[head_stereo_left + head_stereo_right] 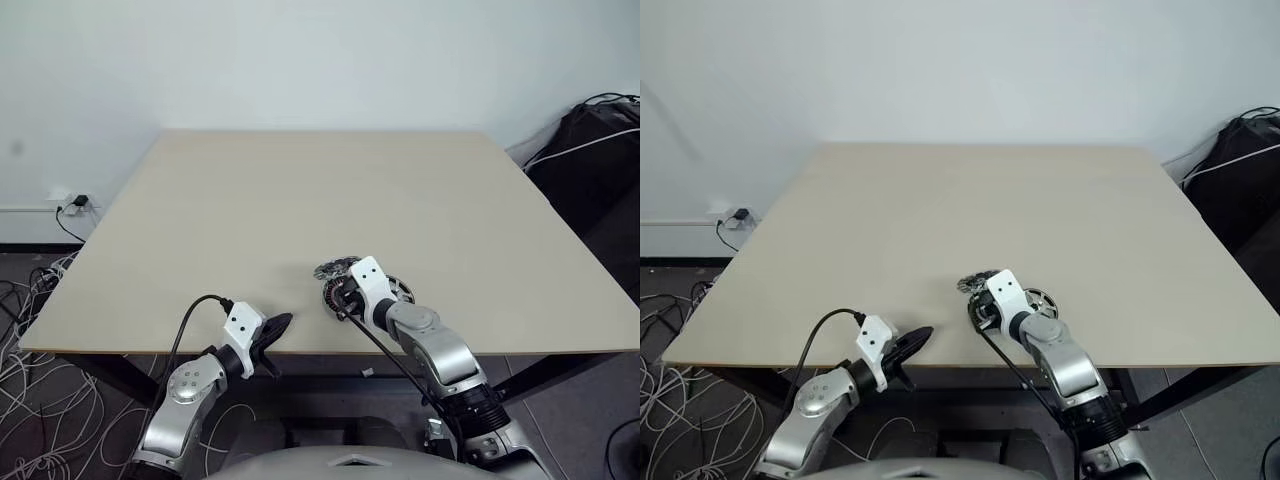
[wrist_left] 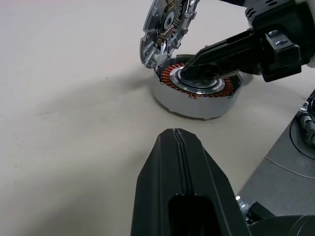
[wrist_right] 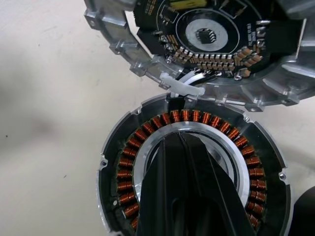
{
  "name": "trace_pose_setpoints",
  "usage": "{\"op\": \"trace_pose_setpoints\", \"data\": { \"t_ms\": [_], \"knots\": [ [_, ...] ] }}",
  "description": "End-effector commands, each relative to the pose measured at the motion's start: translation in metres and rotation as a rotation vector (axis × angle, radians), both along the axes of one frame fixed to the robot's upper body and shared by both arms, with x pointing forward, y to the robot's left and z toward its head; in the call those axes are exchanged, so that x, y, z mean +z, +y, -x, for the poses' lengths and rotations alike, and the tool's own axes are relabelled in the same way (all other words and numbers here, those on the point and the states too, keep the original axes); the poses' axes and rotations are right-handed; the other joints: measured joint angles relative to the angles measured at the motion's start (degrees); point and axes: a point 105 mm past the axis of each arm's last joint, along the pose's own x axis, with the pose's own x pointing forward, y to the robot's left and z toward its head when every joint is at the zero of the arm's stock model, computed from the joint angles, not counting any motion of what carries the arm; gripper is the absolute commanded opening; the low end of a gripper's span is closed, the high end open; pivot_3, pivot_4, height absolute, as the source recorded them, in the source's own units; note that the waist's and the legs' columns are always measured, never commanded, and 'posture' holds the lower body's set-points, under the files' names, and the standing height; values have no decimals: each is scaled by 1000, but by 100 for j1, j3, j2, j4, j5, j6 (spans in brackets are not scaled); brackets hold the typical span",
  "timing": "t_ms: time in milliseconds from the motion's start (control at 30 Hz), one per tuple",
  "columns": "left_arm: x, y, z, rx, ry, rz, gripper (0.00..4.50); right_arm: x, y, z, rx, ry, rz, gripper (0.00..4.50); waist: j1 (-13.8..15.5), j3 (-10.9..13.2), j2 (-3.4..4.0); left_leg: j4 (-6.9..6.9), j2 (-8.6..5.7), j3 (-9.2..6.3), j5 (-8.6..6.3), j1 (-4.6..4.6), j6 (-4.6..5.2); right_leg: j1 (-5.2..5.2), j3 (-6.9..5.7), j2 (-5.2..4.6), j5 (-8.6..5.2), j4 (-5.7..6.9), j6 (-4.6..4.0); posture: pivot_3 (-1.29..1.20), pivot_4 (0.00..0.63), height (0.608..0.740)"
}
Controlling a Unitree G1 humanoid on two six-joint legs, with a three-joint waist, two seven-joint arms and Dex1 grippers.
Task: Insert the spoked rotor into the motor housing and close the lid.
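Copper windings ring the silver centre of the motor housing, which sits near the front edge of the pale wooden table, slightly right of middle. Its lid stands hinged open on the far side, circuit board showing. The right gripper, fingers pressed together and empty, dips into the housing's centre. The left gripper, also closed and empty, hovers at the table's near edge, to the left.
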Motion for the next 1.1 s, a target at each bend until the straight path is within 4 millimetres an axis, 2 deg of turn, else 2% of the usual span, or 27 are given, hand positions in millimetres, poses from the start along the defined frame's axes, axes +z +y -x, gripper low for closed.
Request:
{"op": "trace_pose_setpoints", "data": {
  "t_ms": [33,233,533,700,800,900,1100],
  "knots": [
    [14,-3,-4,-8,-52,16,0,15,5,-3,16,-42,-34,31,-2,1,0,0,0,0,0,0,0,-1,0,0,0,0,1,0,0,740],
    [15,-5,-5,-15,-55,18,0,46,-5,-10,17,-157,-28,31,9,12,8,-1,-1,0,0,-14,0,-13,-2,2,0,0,0,0,0,740],
    [14,-4,-4,-10,-53,16,0,57,-42,-1,-38,-224,51,31,54,14,6,-1,-3,0,-3,-16,5,-12,-2,-2,-1,-5,-1,0,0,740],
    [13,-3,-4,-15,-46,13,0,66,-53,8,-79,-264,30,31,58,15,6,-1,-2,0,-2,-16,5,-11,-2,-2,-1,-5,1,0,0,740],
    [12,-5,-5,-27,-43,12,0,63,-49,8,-80,-254,40,31,50,17,3,0,-2,0,-2,-14,4,-10,-2,-1,-1,-5,3,0,0,740],
    [13,-6,-7,-33,-47,11,0,52,-46,3,-117,-209,60,31,49,18,2,0,-1,0,0,-12,1,-9,-3,1,-1,-4,3,0,0,740],
    [13,-6,-7,-34,-48,7,0,31,-27,1,-141,-110,29,31,56,19,0,-1,-1,0,1,-13,1,-9,-4,2,0,-4,1,0,0,740]
  ]
}}
